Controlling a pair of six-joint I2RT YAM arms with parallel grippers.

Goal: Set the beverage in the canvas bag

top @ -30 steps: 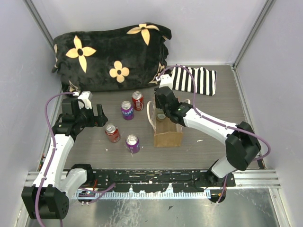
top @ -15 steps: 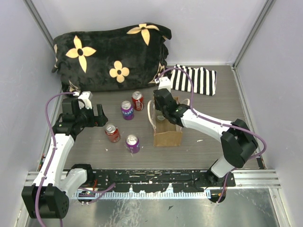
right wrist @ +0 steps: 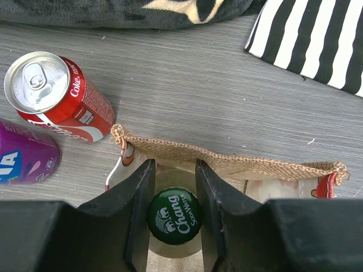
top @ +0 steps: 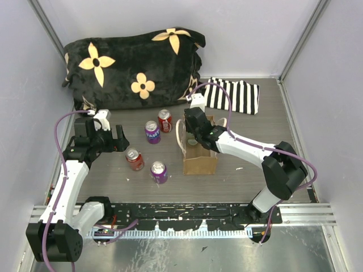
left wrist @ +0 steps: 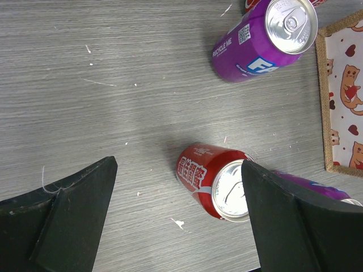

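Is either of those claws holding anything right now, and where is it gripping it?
The right gripper holds a green-capped bottle by its neck, at the canvas bag's mouth. The left gripper is open and empty.

Bottle [right wrist: 174,220] seemingly inside bag [right wrist: 238,163], cans [top: 152,131] to its left.

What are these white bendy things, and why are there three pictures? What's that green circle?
They are two robot arms. Each one ends in a gripper with two fingers. The big picture looks down from above. The other two pictures come from little cameras on the wrists.

On the table stand four drink cans: two red ones and two purple ones. There is also a small canvas bag, a striped cloth and a black flowered blanket.

The green circle is the cap of a bottle. The right gripper holds it at the bag's open top. The left gripper is open and empty, near a red can.
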